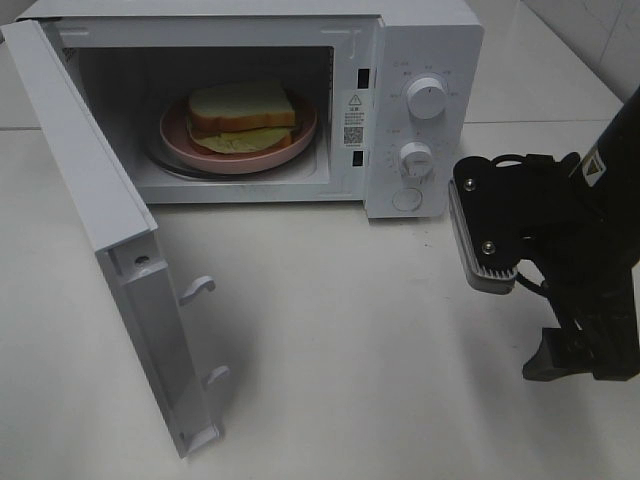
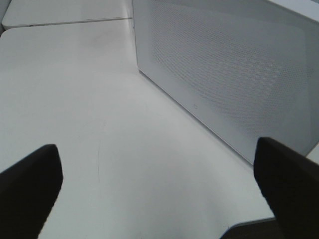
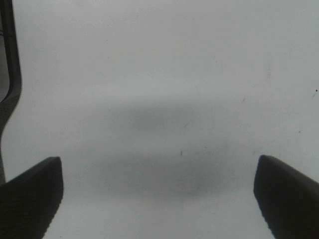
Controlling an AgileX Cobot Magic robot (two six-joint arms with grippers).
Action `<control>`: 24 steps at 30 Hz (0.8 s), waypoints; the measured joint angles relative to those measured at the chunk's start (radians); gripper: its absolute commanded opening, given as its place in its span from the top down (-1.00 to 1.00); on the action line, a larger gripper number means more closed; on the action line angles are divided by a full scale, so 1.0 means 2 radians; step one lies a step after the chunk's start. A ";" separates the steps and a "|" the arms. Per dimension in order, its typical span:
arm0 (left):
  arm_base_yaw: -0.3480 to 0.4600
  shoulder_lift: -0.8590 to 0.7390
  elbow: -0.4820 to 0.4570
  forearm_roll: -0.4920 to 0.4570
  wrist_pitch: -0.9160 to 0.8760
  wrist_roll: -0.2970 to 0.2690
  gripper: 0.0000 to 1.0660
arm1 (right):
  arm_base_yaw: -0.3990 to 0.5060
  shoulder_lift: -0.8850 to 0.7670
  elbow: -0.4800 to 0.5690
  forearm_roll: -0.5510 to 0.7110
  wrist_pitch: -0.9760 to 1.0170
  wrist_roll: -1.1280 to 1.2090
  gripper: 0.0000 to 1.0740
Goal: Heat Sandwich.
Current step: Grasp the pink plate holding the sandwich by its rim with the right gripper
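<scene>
My left claw (image 2: 157, 149) is spread wide and empty, facing the outside of the open door (image 1: 95, 190), which stands at frame left. The sandwich (image 1: 243, 112) sits on the plate (image 1: 172, 130) inside the microwave (image 1: 420, 40), upper centre. At the right, my right claw (image 3: 159, 160) is spread and empty above the table (image 1: 350, 330).

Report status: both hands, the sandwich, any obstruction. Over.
Open and empty: left hand, right hand. The sandwich sits on pink plate inside microwave. No obstruction; door wide open.
</scene>
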 measured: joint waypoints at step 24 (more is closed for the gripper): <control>0.000 0.000 0.000 0.000 0.000 0.000 -0.90 | 0.084 0.095 -0.146 -0.086 -0.041 0.024 -0.79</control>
